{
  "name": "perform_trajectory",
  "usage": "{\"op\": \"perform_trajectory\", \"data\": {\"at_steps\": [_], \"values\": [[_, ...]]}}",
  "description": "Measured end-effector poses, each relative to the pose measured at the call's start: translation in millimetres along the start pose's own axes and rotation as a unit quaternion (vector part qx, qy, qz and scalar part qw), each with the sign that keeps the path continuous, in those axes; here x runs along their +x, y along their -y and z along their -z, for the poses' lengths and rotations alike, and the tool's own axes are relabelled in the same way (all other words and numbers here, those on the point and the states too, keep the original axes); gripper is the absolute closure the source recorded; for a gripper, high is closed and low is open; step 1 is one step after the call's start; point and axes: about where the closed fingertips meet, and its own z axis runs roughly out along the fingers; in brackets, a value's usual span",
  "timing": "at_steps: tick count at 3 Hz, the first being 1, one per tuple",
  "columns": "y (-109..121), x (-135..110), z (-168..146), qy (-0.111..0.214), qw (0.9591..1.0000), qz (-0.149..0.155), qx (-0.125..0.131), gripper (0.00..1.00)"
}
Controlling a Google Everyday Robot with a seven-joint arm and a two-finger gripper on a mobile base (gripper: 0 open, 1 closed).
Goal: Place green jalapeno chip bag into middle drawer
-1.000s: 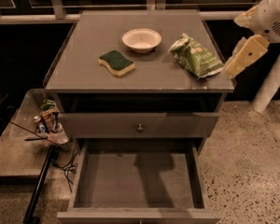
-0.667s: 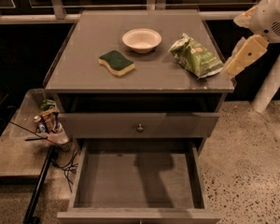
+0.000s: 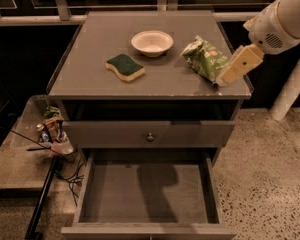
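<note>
Camera view, nearest part first: showed the middle drawer [image 3: 115,194] pulled out at the bottom, its grey floor crossed by a dark shadow. Found above it a closed drawer front [image 3: 190,133] with a small round knob [image 3: 150,137]. Off to the left, made out a low shelf [image 3: 15,159] with small cluttered items; to the right, speckled floor [image 3: 270,174].

Higher up, on the grey desk [image 3: 90,69]: saw a green-and-yellow sponge [image 3: 125,67] left of centre. Found the green jalapeno chip bag [image 3: 206,58] lying crumpled near the right edge, well apart from the drawer below. Placed the tool [image 3: 225,78] at the desk's right front corner, slanting down to the bag's lower right side, just beside it; could not tell whether touching. Found the tool spread, not pressed together.

Farther back, noted a white bowl [image 3: 152,42] between sponge and bag, and the white arm [image 3: 282,21] reaching in from the upper right.
</note>
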Motion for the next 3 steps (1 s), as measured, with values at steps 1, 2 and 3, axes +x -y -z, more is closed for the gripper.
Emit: {"op": "perform_trajectory", "data": {"at_steps": [1, 2, 3], "values": [[9.3, -8.4, -30.0, 0.032, 0.9988, -0.032, 0.02, 0.0], [22.0, -14.5, -63.8, 0.073, 0.9961, -0.048, 0.009, 0.0], [38.3, -21.3, -94.7, 0.102, 0.994, -0.038, -0.015, 0.0]]}}
